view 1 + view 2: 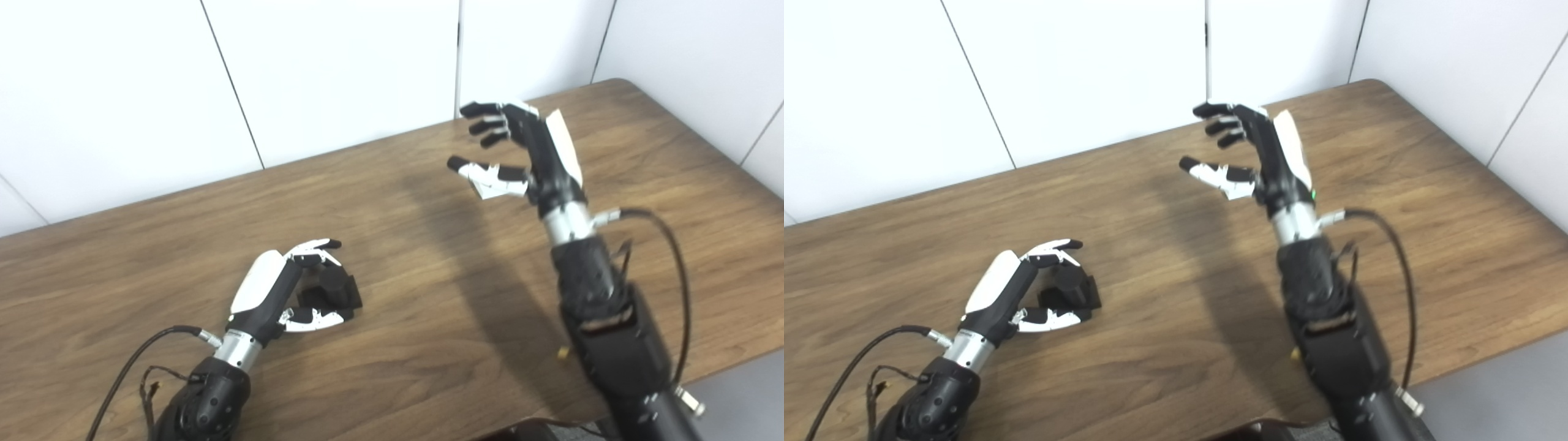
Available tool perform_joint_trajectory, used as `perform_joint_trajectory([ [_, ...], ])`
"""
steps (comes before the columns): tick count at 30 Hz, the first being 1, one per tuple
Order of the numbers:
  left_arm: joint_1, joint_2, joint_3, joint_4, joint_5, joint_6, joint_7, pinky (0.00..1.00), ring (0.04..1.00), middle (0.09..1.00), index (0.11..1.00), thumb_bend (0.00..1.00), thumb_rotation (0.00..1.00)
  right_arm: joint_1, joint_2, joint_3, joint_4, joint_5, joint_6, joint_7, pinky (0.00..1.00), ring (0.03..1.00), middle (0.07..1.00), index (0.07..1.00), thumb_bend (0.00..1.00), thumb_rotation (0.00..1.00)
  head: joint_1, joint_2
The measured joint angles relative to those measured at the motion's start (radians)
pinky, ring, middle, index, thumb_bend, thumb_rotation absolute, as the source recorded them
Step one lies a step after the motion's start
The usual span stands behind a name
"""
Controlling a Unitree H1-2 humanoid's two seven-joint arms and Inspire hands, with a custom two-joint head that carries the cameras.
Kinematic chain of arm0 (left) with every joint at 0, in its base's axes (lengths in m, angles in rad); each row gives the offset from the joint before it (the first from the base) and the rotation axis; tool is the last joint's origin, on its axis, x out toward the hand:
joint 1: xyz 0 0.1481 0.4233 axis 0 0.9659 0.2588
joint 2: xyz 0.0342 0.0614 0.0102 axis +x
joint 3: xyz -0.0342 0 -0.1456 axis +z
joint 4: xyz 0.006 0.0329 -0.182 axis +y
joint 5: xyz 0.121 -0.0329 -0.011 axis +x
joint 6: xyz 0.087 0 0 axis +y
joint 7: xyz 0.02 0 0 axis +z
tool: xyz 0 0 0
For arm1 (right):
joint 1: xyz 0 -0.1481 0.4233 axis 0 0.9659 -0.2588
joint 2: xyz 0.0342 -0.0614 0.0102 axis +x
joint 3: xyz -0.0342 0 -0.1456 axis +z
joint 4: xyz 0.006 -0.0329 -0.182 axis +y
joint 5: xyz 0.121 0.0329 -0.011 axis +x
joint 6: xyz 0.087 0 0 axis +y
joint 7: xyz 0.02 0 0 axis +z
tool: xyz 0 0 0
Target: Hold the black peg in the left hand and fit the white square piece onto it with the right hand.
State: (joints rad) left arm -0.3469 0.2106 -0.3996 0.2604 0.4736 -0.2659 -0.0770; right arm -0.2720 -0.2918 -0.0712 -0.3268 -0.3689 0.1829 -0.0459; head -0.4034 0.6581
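My left hand (278, 291) lies on the wooden table (429, 343) at the lower left. Its fingers curl over a black peg (337, 291) and its thumb lies along the peg's near side, so the hand closes on the peg at table level. The peg also shows in the right eye view (1072, 293). My right hand (520, 153) is raised above the far right part of the table, with fingers and thumb spread apart and nothing in it. A white square piece shows partly behind my right thumb in both views.
White wall panels (337, 73) stand behind the table's far edge. The table's rounded right corner (625, 82) is at the back right. A small yellowish bit (561, 352) lies by my right forearm. Cables hang from both wrists.
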Motion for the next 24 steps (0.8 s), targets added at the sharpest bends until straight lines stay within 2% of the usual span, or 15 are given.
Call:
perform_joint_trajectory([
  [4,-0.001,0.005,0.006,0.019,0.0,-0.034,0.001,0.74,0.865,0.838,0.49,0.52,0.07,-0.076,-0.123,0.034,0.025,-0.052,0.009,0.087,0.53,0.656,0.707,0.658,0.67,0.12,0.003,-0.003],
  [7,-0.003,0.005,0.012,0.031,0.0,-0.052,0.003,0.74,0.863,0.837,0.49,0.52,0.07,-0.14,-0.202,0.061,0.047,-0.096,0.032,0.153,0.58,0.685,0.725,0.661,0.69,0.11,0.002,-0.002],
  [10,-0.003,0.005,0.015,0.033,0.0,-0.059,0.003,0.75,0.863,0.835,0.49,0.52,0.07,-0.188,-0.249,0.093,0.078,-0.134,0.044,0.213,0.64,0.737,0.746,0.665,0.71,0.09,0.003,-0.002],
  [14,-0.002,0.005,0.016,0.033,-0.001,-0.062,0.001,0.76,0.867,0.835,0.49,0.52,0.07,-0.247,-0.322,0.155,0.134,-0.179,0.043,0.305,0.63,0.755,0.765,0.667,0.72,0.07,0.005,0.0],
  [19,0.0,0.005,0.02,0.033,-0.001,-0.064,-0.001,0.76,0.867,0.835,0.49,0.52,0.07,-0.354,-0.411,0.227,0.21,-0.235,0.041,0.444,0.73,0.869,0.843,0.733,0.72,0.11,0.005,0.0],
  [21,-0.001,0.004,0.021,0.033,-0.001,-0.064,-0.002,0.76,0.867,0.834,0.49,0.52,0.07,-0.407,-0.45,0.272,0.246,-0.251,0.039,0.518,0.76,0.897,0.86,0.749,0.73,0.12,0.008,0.0],
  [24,-0.001,0.004,0.023,0.033,-0.002,-0.064,-0.003,0.75,0.866,0.836,0.49,0.52,0.07,-0.461,-0.47,0.314,0.292,-0.265,0.036,0.601,0.82,0.937,0.889,0.777,0.74,0.14,0.009,0.0],
])
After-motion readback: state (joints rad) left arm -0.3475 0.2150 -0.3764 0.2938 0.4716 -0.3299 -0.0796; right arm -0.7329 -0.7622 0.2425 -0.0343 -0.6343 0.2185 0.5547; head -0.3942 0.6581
